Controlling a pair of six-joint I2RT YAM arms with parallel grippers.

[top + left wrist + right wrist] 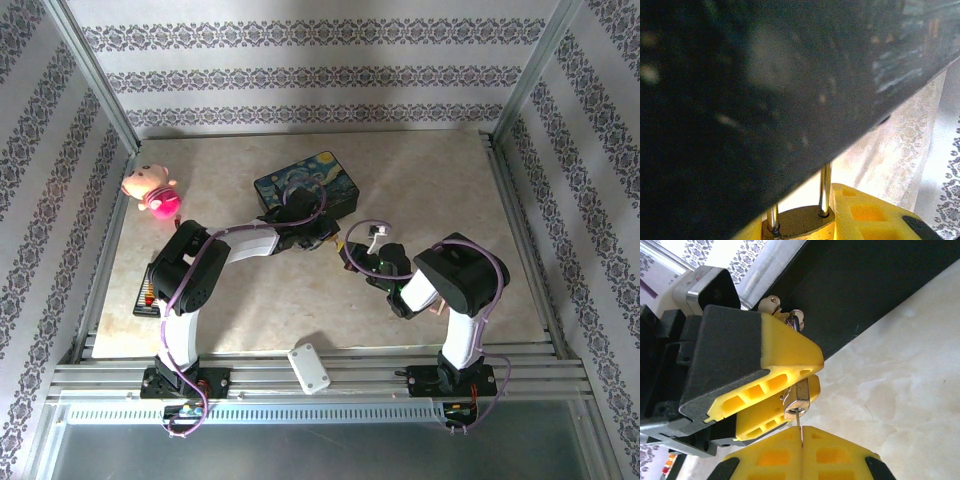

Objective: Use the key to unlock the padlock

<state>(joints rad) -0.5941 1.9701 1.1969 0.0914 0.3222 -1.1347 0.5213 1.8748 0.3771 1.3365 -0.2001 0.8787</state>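
Low in the left wrist view, the padlock (pixel 796 221) is seen held by its brass body between the yellow fingers (pixel 865 215) of the left gripper (pixel 799 231), whose jaws are clamped on it. The long axis runs up the frame. Two silvery shackle legs rise from the body and are lost behind the dark wall of the tin (pixel 765 100). The shackle end is pointed at the tin, the body end at the lower edge of the frame.

Right wrist view: the padlock is viewed from its other end, wedged between the left gripper's fingers near frame centre. Its long axis is near vertical, shackle end up by the tin's dark side, plain end down. The right gripper (pixel 801 452) is noted at the lower edge, fingers pressed together on a thin metal blade, the key (pixel 801 434). The key is seen edge-on and pointed up the frame at the padlock's lower end. Its tip is just at that end; whether it is inserted cannot be told.

Top view: both grippers are seen tip to tip at the centre of the table (pixel 440 180), just below the tin. The tin's lid is painted with a swirling night sky; any lettering is too small to be read. A pink toy (pixel 150 188) is noted at upper left, well apart.
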